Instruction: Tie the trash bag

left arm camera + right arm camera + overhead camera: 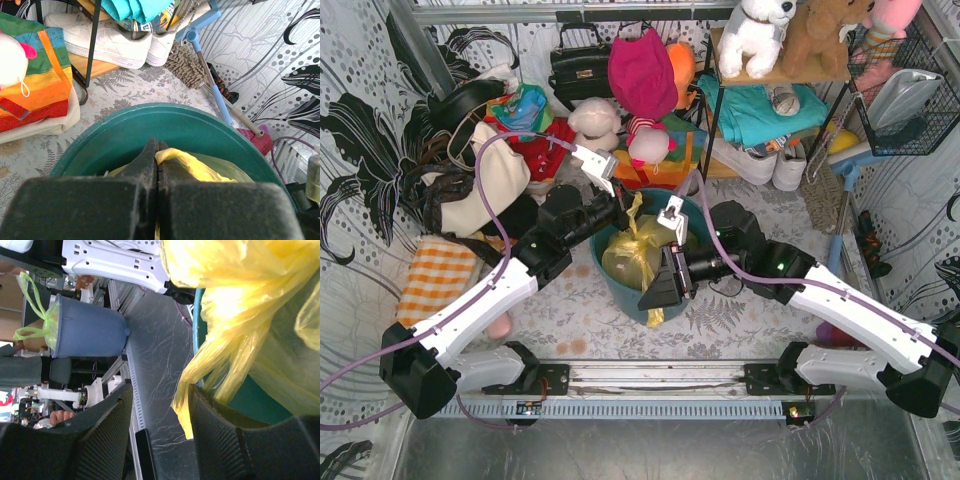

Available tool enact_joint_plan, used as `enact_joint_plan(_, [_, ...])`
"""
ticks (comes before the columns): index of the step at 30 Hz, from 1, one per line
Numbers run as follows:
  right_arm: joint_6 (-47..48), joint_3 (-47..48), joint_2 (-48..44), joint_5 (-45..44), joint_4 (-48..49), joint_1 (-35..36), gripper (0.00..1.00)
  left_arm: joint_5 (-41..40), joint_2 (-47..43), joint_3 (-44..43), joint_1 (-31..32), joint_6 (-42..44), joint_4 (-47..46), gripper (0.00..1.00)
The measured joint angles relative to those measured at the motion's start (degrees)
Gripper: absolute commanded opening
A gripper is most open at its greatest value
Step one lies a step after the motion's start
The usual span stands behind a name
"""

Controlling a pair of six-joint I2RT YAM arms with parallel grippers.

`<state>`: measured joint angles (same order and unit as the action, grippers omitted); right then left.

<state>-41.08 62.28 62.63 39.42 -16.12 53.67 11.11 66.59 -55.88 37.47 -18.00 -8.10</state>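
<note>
Trash bag (625,258) of thin, crinkly, translucent yellow-green plastic: one twisted strip of its top clamped in left hand (620,208), fingers (145,170) pressed flat together, yellow plastic poking out just past the tips. Right hand (658,292) at near side of bag, jaws parted about halfway, gripping nothing. Second twisted strip dangling loose in the gap, close by one finger (215,440), contact not clear. Strip end hanging past near rim of bin.

Bulk of bag seated inside round teal-blue plastic bin (698,208), puffed above the rim, pale crumpled filling faintly visible through the plastic. Bin upright on grey fern-print counter (590,315), between the two arms.

Left of bin: orange-and-white checked cloth (435,275), cream cloth tote bag (500,175). Behind bin: rainbow-striped bag (45,85), white plush toy (595,122), black handbag (578,65). Right rear: black-framed shelf rack (718,110), white sneakers (107,42) on bottom board, folded teal cloth (750,110) on the level above. Blue-handled mop (212,82) lying beside rack, grey fringed head next to sneakers.
</note>
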Motion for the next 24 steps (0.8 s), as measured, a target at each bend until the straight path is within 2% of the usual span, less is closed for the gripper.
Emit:
enact_joint_plan(10, [0.9,-0.7,1.22,0.68,0.07,4.35,0.53,-1.97,0.0,0.0,0.0,-0.46,-0.02,0.0])
enact_joint_plan(14, [1.68,-0.7,1.92,0.7,-0.15,6.1,0.49,-2.84,0.02,0.0,0.0,-0.63,-0.02,0.0])
enact_joint_plan(16, [1.88,-0.72,2.12,0.66,-0.31,6.4,0.42,-3.45,0.02,0.0,0.0,-0.76,0.0,0.0])
enact_joint_plan(20, [2.69,-0.92,2.36,0.42,-1.46,6.78,0.14,-5.4,0.07,-0.09,0.0,-0.9,0.07,0.0])
enact_joint_plan(24, [3.32,-0.94,2.27,0.46,-2.71,6.8,0.01,-8.92,0.68,-1.31,0.02,-1.46,0.74,0.0])
